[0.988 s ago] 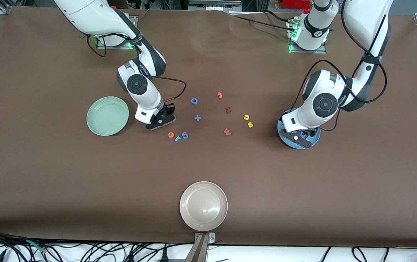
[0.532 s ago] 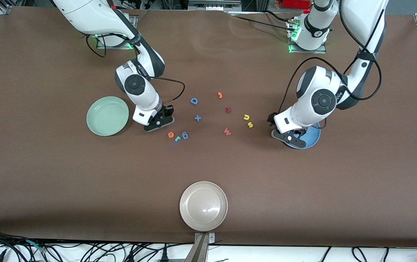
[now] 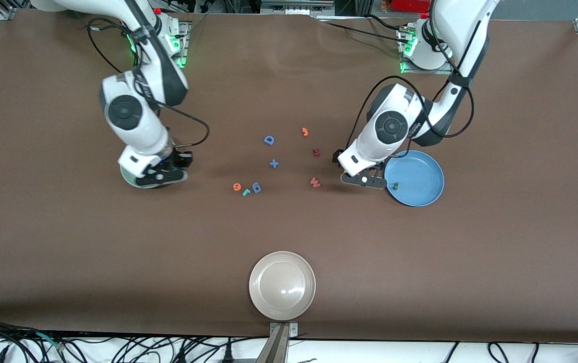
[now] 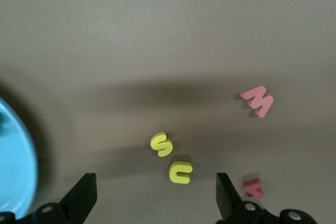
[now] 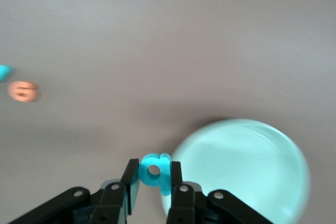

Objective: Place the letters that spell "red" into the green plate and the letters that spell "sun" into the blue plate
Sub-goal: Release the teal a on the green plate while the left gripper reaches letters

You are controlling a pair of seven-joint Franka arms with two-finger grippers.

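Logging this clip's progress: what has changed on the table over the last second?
The right gripper, shut on the teal "d", swung from beside the green plate to over its rim. The left gripper, open, left the blue plate, where the green "n" now shows, and hangs over the yellow "s" and yellow "u". The other letters and the beige plate stayed put.

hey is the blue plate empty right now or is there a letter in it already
Not empty. The blue plate holds one small green letter, lying near its rim toward the left gripper.
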